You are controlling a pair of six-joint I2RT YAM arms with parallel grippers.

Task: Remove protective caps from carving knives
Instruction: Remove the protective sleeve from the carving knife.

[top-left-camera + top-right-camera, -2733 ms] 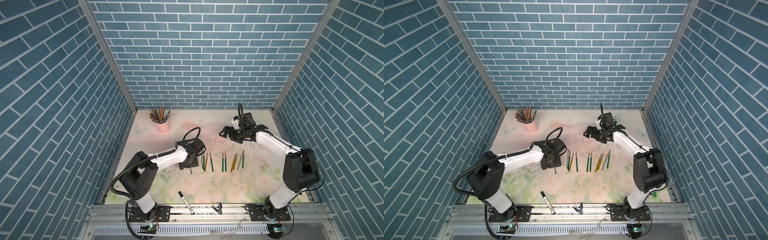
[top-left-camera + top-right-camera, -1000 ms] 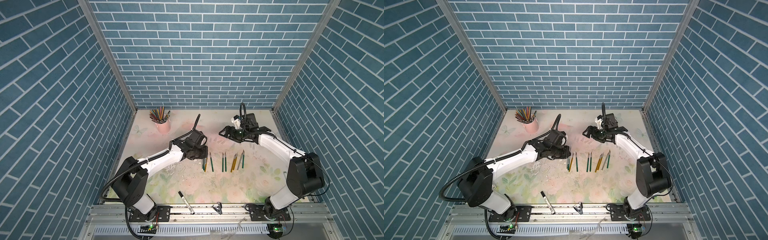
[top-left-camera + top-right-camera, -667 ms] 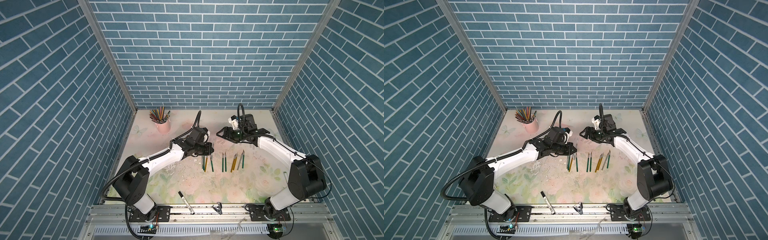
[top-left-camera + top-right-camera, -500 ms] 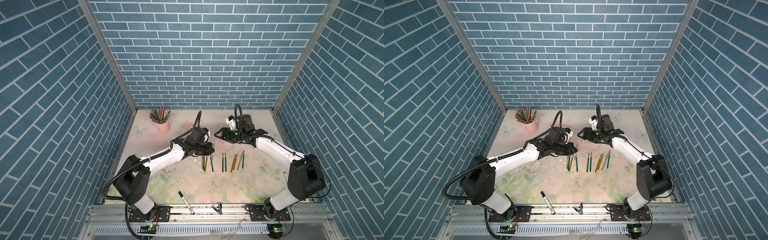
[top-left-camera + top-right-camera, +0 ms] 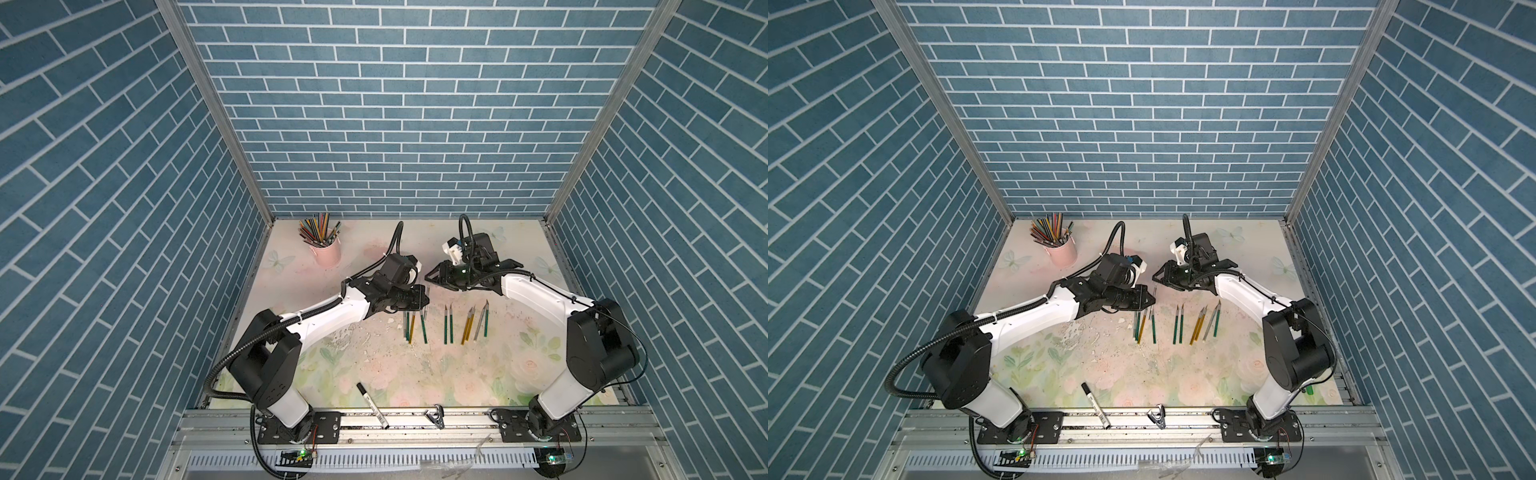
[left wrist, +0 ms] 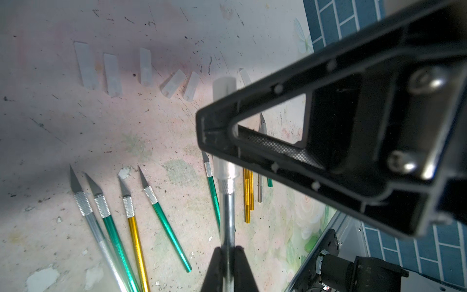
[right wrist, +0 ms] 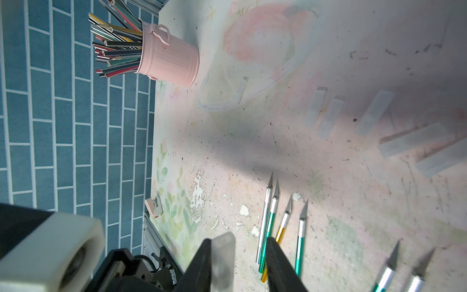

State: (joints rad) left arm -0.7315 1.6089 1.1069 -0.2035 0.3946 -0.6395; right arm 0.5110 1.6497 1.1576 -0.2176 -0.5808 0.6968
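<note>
Your left gripper point(image 6: 228, 263) clamps the silver knife point(image 6: 228, 207) by its handle. Your right gripper point(image 7: 238, 242), jaws part-open, straddles the protective cap point(image 7: 222, 252), which lies nearer one finger. Close squarely, then pull straight along the blade.

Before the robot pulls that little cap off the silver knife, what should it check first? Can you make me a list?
1. Does the left gripper hold the silver knife tight? Ok, it is shut on the handle.
2. Does the cap cover the blade? Ok.
3. Is the cap between the fingers of the right gripper? Ok.
4. Does the right gripper squeeze the cap? Not ok, a gap shows beside one finger.
5. Is the silver knife lifted off the other knives? Ok, it hangs above them.
</note>
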